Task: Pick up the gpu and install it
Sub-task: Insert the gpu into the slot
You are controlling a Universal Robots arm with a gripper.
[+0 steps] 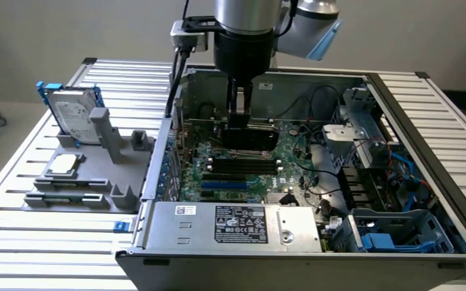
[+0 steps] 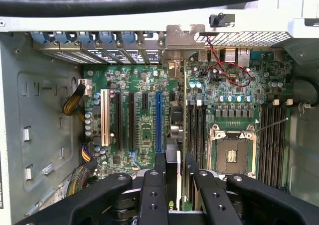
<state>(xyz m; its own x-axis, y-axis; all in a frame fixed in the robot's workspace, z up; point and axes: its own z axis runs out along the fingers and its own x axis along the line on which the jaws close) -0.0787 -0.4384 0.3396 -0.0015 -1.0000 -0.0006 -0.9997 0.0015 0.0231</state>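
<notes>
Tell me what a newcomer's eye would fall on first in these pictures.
The open computer case in the middle of the slatted table, its green motherboard bare, draws the eye first. The arm reaches down into it from above, its hand gripping the gpu over the board. On the exterior view's left, a hard drive in a blue frame stands upright in a grey holder.

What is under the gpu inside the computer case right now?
The gpu, held by the gripper, hangs over the green motherboard, between the blue slot and the memory slots. The strip of board directly beneath its edge is covered.
</notes>
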